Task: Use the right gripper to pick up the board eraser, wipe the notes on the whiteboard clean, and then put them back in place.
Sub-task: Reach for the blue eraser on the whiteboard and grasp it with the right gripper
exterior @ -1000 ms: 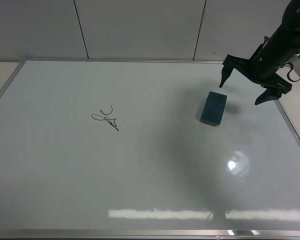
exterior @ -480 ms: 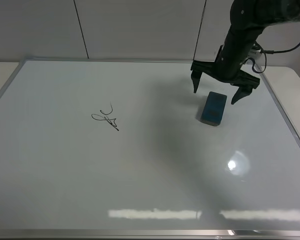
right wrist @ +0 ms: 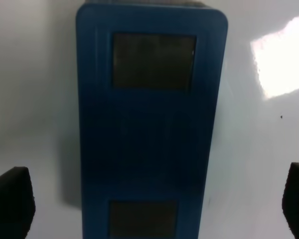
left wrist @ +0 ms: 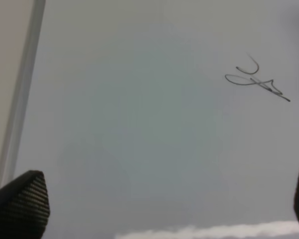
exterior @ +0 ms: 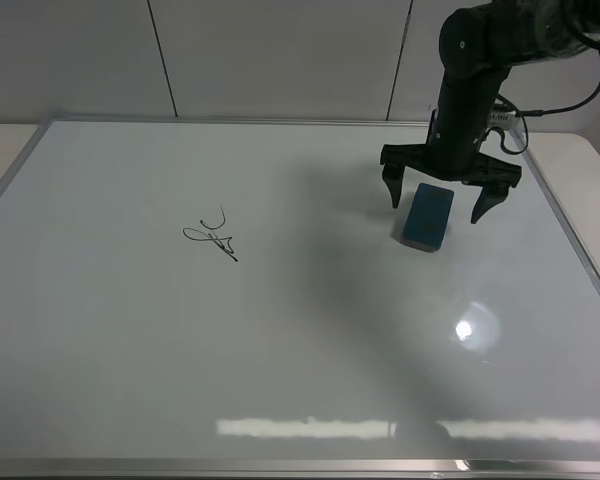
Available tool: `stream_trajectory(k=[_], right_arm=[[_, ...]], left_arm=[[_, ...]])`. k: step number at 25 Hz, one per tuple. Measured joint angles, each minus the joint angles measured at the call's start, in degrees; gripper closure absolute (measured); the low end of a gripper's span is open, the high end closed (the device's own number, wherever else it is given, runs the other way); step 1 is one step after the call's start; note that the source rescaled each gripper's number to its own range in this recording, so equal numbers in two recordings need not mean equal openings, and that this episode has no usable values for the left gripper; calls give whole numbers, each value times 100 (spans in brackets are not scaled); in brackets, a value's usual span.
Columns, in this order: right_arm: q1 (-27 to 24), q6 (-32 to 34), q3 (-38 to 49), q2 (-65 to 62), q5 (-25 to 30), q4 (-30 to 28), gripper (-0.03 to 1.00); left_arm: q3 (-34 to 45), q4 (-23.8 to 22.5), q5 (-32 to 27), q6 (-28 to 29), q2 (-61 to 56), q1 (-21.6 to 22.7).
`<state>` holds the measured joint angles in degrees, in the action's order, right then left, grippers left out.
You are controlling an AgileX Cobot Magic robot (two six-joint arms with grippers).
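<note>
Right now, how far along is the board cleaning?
Nothing is finished. The right gripper hangs open above the board eraser, which lies flat on the whiteboard, not yet gripped. The notes are unwiped. Left: grasp, wipe, return the eraser.

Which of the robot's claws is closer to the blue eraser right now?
Right. The right gripper hangs directly over the eraser, one open finger on each side. The left gripper is off to the side, away from the scribble, eraser out of its view.

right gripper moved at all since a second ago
Yes. The right gripper has swung left, from the right edge of the whiteboard to above the board eraser, open.
</note>
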<state>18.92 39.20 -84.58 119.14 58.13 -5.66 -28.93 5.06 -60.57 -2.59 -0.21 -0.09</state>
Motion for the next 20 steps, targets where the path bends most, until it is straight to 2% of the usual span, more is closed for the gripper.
stream_trajectory(k=[10, 20], right_arm=[[0, 102, 0, 244, -321, -163, -3], [6, -50, 0, 375, -604, 26, -3]], left_arm=[[0, 0, 0, 0, 0, 0], [0, 0, 0, 0, 0, 0]])
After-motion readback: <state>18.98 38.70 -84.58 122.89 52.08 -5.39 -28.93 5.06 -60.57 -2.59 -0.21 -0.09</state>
